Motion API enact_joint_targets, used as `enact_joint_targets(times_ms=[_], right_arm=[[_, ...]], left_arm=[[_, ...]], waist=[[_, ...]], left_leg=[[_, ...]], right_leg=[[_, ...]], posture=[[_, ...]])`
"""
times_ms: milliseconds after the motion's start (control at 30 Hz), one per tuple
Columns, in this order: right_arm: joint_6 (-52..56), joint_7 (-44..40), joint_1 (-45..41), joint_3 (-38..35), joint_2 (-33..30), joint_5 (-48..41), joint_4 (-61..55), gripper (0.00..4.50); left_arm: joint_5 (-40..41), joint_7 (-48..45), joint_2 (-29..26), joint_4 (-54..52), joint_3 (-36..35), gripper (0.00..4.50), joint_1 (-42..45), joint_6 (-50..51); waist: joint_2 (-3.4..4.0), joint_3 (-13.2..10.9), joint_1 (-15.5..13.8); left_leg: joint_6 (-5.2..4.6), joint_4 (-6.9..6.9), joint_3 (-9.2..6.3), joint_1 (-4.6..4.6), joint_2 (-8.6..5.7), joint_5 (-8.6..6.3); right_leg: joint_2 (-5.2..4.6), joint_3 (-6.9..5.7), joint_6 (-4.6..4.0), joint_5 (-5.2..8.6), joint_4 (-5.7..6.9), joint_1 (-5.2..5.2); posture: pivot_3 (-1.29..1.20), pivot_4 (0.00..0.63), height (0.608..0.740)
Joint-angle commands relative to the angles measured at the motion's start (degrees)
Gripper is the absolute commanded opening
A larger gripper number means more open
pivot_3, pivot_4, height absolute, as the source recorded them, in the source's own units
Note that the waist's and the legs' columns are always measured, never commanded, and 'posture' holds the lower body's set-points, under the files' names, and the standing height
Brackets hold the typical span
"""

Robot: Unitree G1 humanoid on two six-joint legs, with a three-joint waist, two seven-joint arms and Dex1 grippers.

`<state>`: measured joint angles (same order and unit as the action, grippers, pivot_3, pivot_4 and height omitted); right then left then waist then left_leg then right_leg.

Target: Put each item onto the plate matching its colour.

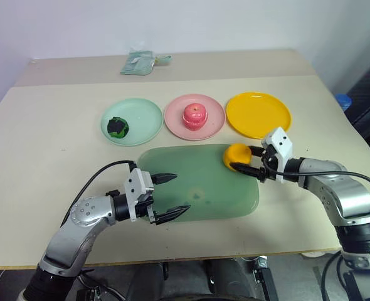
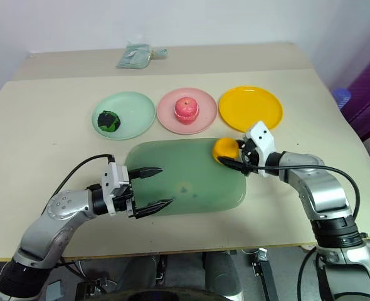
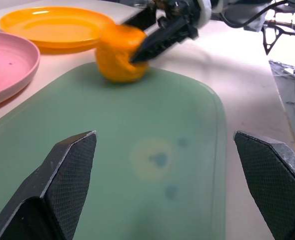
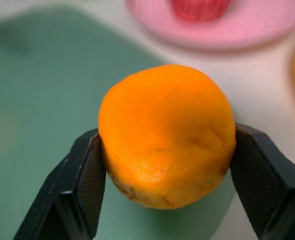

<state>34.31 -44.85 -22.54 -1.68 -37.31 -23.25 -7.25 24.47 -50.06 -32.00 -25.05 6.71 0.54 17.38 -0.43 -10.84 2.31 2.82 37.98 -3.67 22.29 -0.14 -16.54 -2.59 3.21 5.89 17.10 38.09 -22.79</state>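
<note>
Orange-yellow toy fruit (image 4: 166,135) clamped in the right gripper (image 1: 253,160) at the far right corner of the green board (image 1: 197,185).
Left gripper (image 1: 166,197) hangs spread and empty over the board's near edge; best lift the fruit clear of the board, carry it just beyond to the yellow-orange plate (image 1: 258,114), and release low so it cannot roll.

glossy smooth plastic plates (image 1: 258,114), translucent matt board (image 1: 197,182), cross-hatched black gripper pads (image 3: 72,165)

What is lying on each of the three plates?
Green plate: the dark green item. Pink plate: the pink item. Yellow plate: bare.
</note>
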Motion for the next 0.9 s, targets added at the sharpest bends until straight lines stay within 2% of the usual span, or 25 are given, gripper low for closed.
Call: enact_joint_targets(times_ms=[33, 133, 233, 300, 333, 433, 600, 733, 900], right_arm=[[-0.8, 9.1, -9.9, -4.2, 3.2, 2.2, 6.5, 2.92], [1.1, 20.8, -19.2, -5.1, 6.8, 7.1, 21.4, 2.92], [-2.3, 24.2, -24.1, -3.8, 8.9, 10.7, 31.8, 2.92], [-5.3, 24.9, -26.4, -3.7, 9.7, 12.1, 36.8, 3.94], [-7.0, 24.8, -27.1, -3.8, 9.9, 12.6, 38.2, 4.31], [-13.2, 23.2, -26.8, -3.3, 8.9, 14.3, 38.1, 4.42], [-20.9, 11.7, -18.2, -5.9, 3.6, 11.1, 27.9, 4.42], [-19.6, 1.8, -6.4, -11.4, -2.8, 4.9, 19.8, 4.42], [-15.7, -7.5, 4.4, -16.1, -9.9, 0.4, 20.1, 4.42]], left_arm=[[1.5, 2.6, -0.1, -2.9, -3.7, 4.5, 0.0, 1.1], [2.2, 4.0, 0.1, -3.7, -5.1, 4.5, -0.1, 2.2], [2.3, 4.4, 0.0, -4.2, -5.2, 4.5, -0.5, 2.5], [2.1, 5.1, 0.2, -4.6, -5.3, 4.5, -1.1, 2.4], [2.0, 5.5, 0.3, -4.9, -5.3, 4.5, -1.5, 2.3], [1.5, 6.7, 0.6, -5.0, -6.0, 4.5, -2.9, 1.5], [-1.3, 13.0, 2.5, -1.6, -11.6, 4.5, -4.2, -1.5], [-4.3, 20.0, 2.2, 7.3, -23.4, 4.5, -5.2, -5.6], [-2.5, 16.2, -0.9, 11.1, -33.3, 4.5, -13.4, -8.1]], waist=[[0.01, 0.0, 0.2], [0.0, 0.0, 0.1], [-0.02, 0.0, -0.4], [-0.01, 0.0, -0.4], [-0.01, 0.0, -0.4], [0.04, 0.0, -0.1], [0.02, 0.0, -0.2], [0.01, 0.0, -1.1], [0.02, 0.0, -1.0]], left_leg=[[0.0, 0.02, 0.01, 0.0, 0.01, 0.0], [0.0, 0.03, -0.01, -0.01, -0.01, 0.0], [0.01, 0.01, 0.0, 0.07, -0.03, 0.0], [0.01, -0.02, 0.09, 0.15, -0.04, 0.0], [0.0, -0.02, 0.13, 0.21, -0.05, 0.0], [0.0, -0.02, 0.17, 0.36, -0.05, 0.0], [0.0, 0.0, 0.16, 0.32, -0.03, 0.0], [-0.01, 0.0, 0.14, 0.27, 0.0, 0.0], [-0.06, 0.01, 0.22, 0.18, 0.0, -0.03]], right_leg=[[0.0, 0.01, 0.0, 0.0, 0.01, -0.01], [-0.01, -0.01, 0.0, 0.0, 0.02, -0.01], [-0.08, -0.06, 0.0, 0.0, -0.04, -0.02], [-0.1, -0.05, 0.0, 0.0, -0.09, -0.12], [-0.11, -0.03, 0.0, 0.0, -0.08, -0.18], [-0.15, 0.07, 0.02, -0.01, -0.01, -0.42], [-0.07, 0.04, 0.02, -0.01, 0.02, -0.36], [-0.05, -0.03, 0.02, -0.01, -0.01, -0.29], [-0.08, 0.13, 0.02, -0.01, -0.01, -0.27]], posture=[[0.0, 0.15, 0.74], [0.0, 0.15, 0.74], [0.0, 0.15, 0.74], [0.0, 0.15, 0.74], [0.0, 0.15, 0.74], [0.0, 0.15, 0.74], [0.0, 0.15, 0.74], [0.0, 0.15, 0.74], [0.0, 0.15, 0.74]])
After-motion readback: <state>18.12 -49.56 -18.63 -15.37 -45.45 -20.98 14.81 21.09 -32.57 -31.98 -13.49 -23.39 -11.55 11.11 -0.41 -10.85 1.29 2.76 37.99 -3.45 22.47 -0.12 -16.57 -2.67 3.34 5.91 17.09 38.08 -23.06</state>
